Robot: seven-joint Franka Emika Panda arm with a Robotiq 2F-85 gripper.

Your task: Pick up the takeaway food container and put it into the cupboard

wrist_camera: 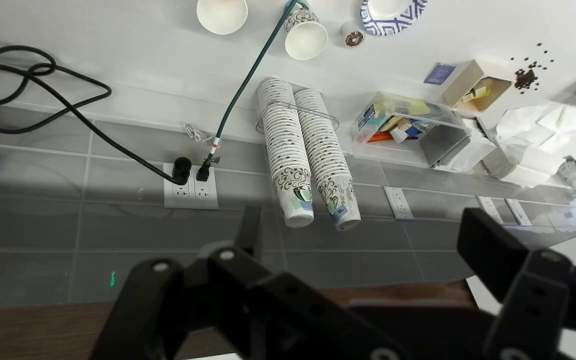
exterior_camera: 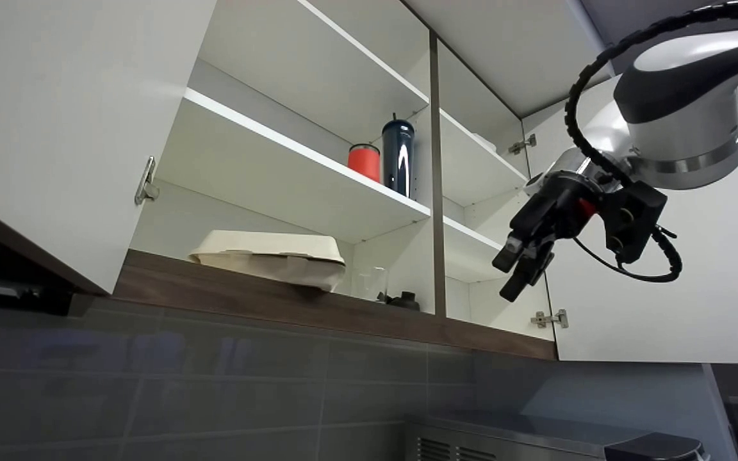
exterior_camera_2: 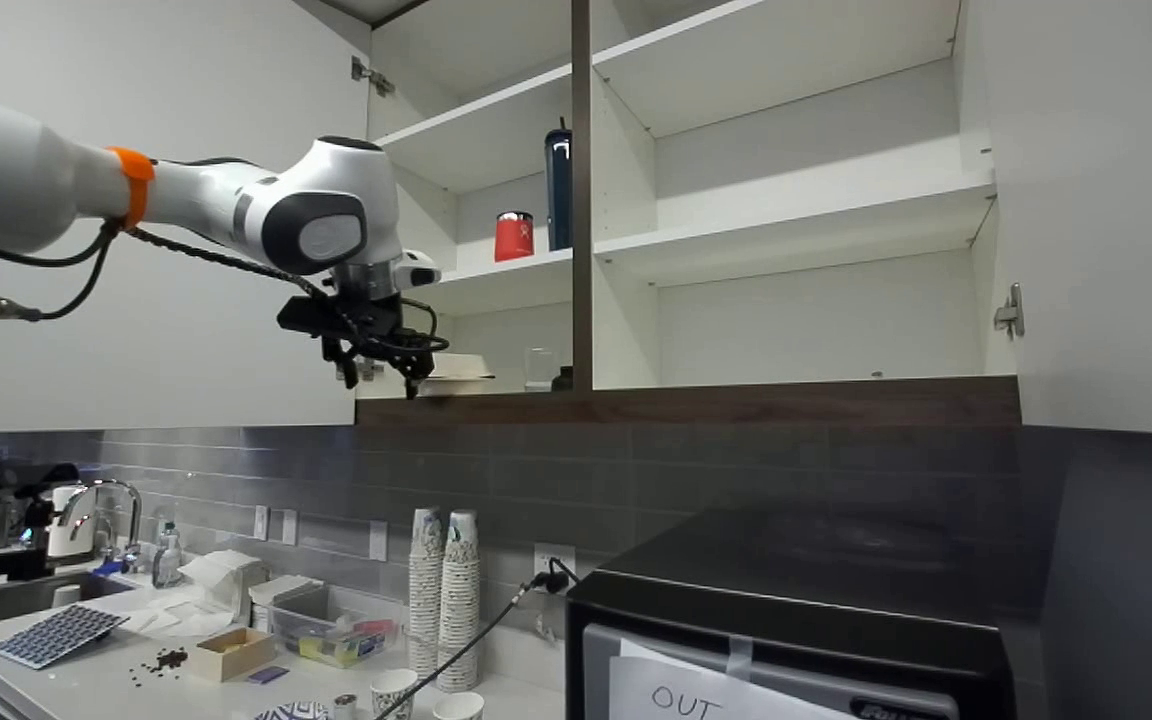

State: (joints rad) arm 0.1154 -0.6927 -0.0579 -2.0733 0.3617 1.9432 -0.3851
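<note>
The takeaway food container (exterior_camera: 266,256), a cream clamshell box, lies lid up on the bottom board of the white cupboard (exterior_camera: 369,314). A corner of it reaches out over the cupboard's brown bottom edge. In an exterior view the container (exterior_camera_2: 461,368) is partly hidden behind my gripper (exterior_camera_2: 381,385). The gripper (exterior_camera: 512,274) is open and empty, pointing down in front of the cupboard, apart from the container. In the wrist view the gripper (wrist_camera: 363,232) shows its fingers wide apart with nothing between them. The container is out of the wrist view.
The red cup (exterior_camera: 364,162) and dark bottle (exterior_camera: 398,157) stand on the shelf above the container. A clear glass (exterior_camera: 369,282) and a black object (exterior_camera: 405,301) stand beside it. Open doors (exterior_camera: 651,275) flank the cupboard. Stacked paper cups (exterior_camera_2: 443,600) and a black appliance (exterior_camera_2: 786,580) are below.
</note>
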